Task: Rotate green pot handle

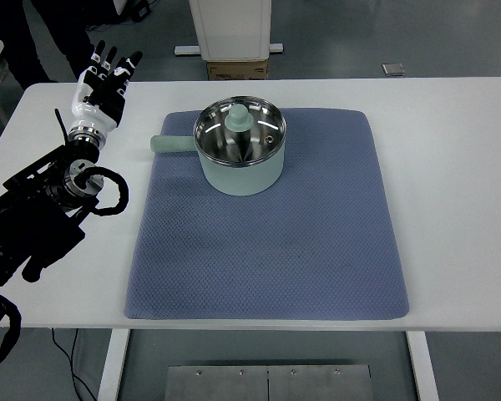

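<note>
A pale green pot (240, 159) with a steel inside stands on the far part of a blue mat (267, 225). Its green handle (173, 144) points left, over the mat's left edge. A clear lid with a green knob sits on the pot. My left hand (103, 81) is white with black fingertips, fingers spread and empty, raised over the table to the left of the handle and apart from it. The black left arm (46, 209) comes in from the lower left. The right arm is out of view.
The white table (459, 167) carries the mat. A black cable loop (108, 194) hangs at my left wrist. Beyond the table's far edge stand a white pedestal (230, 27) and a cardboard box (236, 68).
</note>
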You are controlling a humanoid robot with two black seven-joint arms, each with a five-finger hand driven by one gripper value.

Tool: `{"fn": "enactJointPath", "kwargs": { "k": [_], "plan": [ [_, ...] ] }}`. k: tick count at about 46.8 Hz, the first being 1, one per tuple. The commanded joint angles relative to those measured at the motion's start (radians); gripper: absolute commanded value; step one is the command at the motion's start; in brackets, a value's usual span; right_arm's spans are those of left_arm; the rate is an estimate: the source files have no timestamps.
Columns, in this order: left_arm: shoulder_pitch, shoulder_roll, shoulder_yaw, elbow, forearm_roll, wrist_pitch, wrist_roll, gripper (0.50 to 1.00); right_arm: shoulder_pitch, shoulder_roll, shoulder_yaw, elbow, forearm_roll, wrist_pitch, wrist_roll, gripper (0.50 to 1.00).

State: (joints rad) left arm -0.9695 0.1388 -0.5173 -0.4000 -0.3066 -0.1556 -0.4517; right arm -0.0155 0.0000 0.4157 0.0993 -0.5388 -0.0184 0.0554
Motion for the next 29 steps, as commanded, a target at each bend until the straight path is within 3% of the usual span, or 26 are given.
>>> {"fn": "enactJointPath", "kwargs": {
  "k": [1, 29],
  "plan": [
    [0.002, -0.011, -0.001, 0.000, 0.000, -0.010, -0.001, 1.000, 0.000, 0.000, 0.000, 0.000, -0.001, 0.000, 0.000, 1.000],
    [0.031, -0.011, -0.004, 0.001, 0.009, -0.028, -0.001, 1.000, -0.001, 0.000, -0.002, 0.002, -0.001, 0.002, -0.005, 1.000]
  ]
}}
